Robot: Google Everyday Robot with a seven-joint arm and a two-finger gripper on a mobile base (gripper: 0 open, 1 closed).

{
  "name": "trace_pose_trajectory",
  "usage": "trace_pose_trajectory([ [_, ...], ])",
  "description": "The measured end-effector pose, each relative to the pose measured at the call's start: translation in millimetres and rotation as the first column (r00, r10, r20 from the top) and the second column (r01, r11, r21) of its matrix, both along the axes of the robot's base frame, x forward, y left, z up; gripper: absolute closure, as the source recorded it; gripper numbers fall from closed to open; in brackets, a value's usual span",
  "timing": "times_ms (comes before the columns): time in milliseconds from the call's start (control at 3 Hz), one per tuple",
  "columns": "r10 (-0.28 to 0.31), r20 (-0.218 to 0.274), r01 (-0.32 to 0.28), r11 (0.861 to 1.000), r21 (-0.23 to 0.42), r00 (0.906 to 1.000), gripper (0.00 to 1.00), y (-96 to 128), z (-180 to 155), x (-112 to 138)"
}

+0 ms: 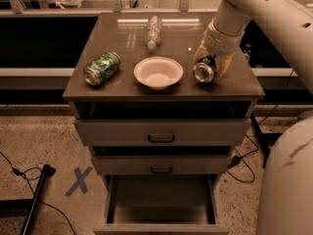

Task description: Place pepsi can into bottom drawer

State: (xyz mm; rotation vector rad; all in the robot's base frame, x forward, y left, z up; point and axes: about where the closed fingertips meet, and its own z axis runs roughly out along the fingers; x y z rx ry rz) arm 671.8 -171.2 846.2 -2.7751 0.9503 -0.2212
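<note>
The pepsi can (204, 69) lies on its side at the right of the cabinet top, its silver end facing me. My gripper (209, 62) reaches down from the upper right, with its yellowish fingers (221, 66) on either side of the can, closed around it. The can rests on or just above the top. The bottom drawer (161, 214) is pulled open below, a wide box with a plain, bare inside.
A white bowl (158, 72) sits at the centre of the cabinet top (122, 89). A green patterned can (101, 68) lies at the left. A clear plastic bottle (153, 31) lies at the back. Two upper drawers with black handles (161, 139) are nearly closed. Cables cross the floor.
</note>
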Motion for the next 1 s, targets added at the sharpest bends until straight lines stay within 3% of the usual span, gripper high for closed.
trace_pose_trajectory([
  [333,-0.011,0.033,0.010,0.999,0.040,0.9994,1.00,2.7,37.6,-13.0],
  [667,-0.096,0.094,0.094,0.995,0.023,0.9910,1.00,-15.4,75.9,-29.7],
  [1000,-0.271,0.151,0.279,0.960,-0.034,0.9506,1.00,-43.1,97.2,-70.8],
])
